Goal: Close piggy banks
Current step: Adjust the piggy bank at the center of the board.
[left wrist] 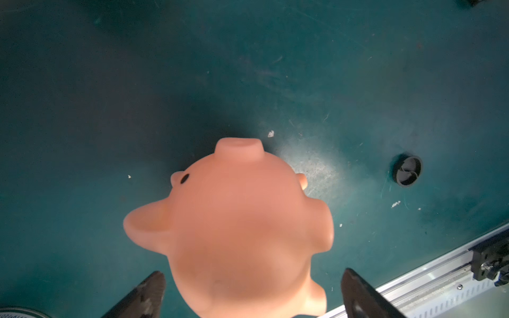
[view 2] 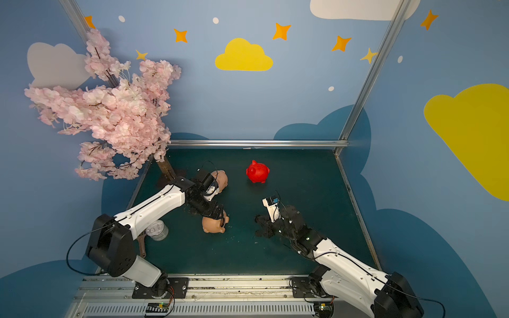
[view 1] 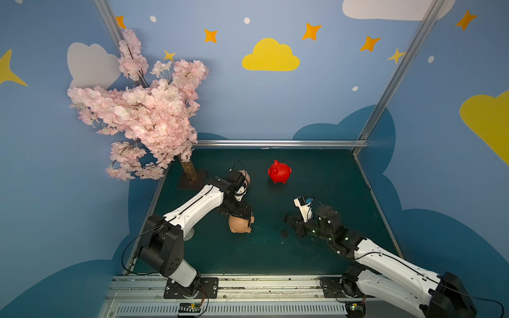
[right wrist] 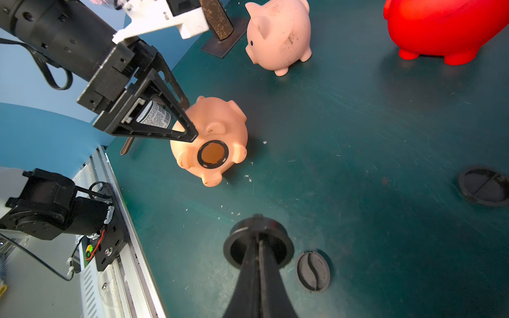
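Gripping round blk plug (right wrist: 234, 247) w/ right pincer (right wrist: 258, 231); left pincer (left wrist: 252, 272) open astride smooth peach pig (left wrist: 248, 220).

In both top views the left arm (view 1: 192, 206) covers part of the far peach-tan plastic piggy bank (view 1: 246, 176), and the left claw (view 1: 249, 220) hides part of the near peach-tan plastic piggy bank (view 1: 237, 227). The right wrist view's edge cuts off the glossy red plastic piggy bank (right wrist: 440, 27) and one dark round plug (right wrist: 483, 187).
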Available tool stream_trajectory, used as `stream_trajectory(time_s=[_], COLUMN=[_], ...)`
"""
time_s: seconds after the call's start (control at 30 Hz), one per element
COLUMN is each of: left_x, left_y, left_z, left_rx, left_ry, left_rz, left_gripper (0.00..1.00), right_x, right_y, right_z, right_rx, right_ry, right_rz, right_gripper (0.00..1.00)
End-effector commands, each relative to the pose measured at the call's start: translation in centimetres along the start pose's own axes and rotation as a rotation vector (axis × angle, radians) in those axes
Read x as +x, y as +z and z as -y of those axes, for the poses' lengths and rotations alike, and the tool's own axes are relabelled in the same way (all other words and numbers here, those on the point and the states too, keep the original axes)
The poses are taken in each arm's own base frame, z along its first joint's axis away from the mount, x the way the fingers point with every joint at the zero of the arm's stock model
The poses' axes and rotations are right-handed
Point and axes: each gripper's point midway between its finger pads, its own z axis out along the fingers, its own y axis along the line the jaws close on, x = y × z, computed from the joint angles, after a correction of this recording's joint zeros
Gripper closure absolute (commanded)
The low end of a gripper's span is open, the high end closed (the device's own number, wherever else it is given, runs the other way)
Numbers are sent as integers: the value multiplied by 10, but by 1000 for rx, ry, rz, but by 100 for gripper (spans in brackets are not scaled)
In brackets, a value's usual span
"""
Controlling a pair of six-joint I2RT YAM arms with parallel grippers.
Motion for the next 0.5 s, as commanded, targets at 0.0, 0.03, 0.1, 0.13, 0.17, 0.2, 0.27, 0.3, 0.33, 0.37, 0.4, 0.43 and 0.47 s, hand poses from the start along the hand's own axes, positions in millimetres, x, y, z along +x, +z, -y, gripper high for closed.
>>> stream_trajectory(time_s=[0.0, 0.03, 0.1, 0.13, 0.17, 0.2, 0.27, 0.3, 0.33, 0.37, 0.4, 0.43, 0.47], left_x=[9, 9, 10, 11, 11, 11, 10, 9, 9, 8, 7, 7, 7], left_y=[12, 13, 17, 19, 20, 21, 22, 23, 23, 24, 25, 26, 26], left_z=[-7, -8, -7, -7, -7, -7, -5, -2, -1, 1, 1, 1, 6], left_rx=[-14, -7, 15, 21, 27, 33, 61, 80, 95, 109, 117, 121, 152], left_ry=[-29, -34, -42, -45, -48, -52, -57, -56, -60, -59, -58, -56, -54], left_rz=[-42, -45, -52, -56, -56, -52, -46, -42, -39, -37, -36, -35, -37], left_gripper=[5, 6, 7, 8, 8, 8, 8, 8, 8, 9, 10, 10, 11], right_x=[-3, -3, -3, -3, -3, -2, -2, -1, -1, -1, -1, 0, 0], right_y=[1, 1, 2, 3, 4, 5, 6, 7, 8, 9, 10, 10, 11], right_z=[-6, -7, -8, -8, -8, -8, -9, -9, -10, -10, -10, -10, -10], right_rx=[-30, -34, -39, -41, -42, -45, -52, -57, -59, -63, -64, -67, -69], right_ry=[-22, -25, -29, -30, -30, -31, -34, -35, -35, -36, -35, -35, -35], right_rz=[11, 11, 11, 10, 10, 6, 1, -2, -2, -1, -4, -5, -5], right_gripper=[100, 100, 100, 100, 100, 100, 100, 100, 100, 100, 100, 100, 100])
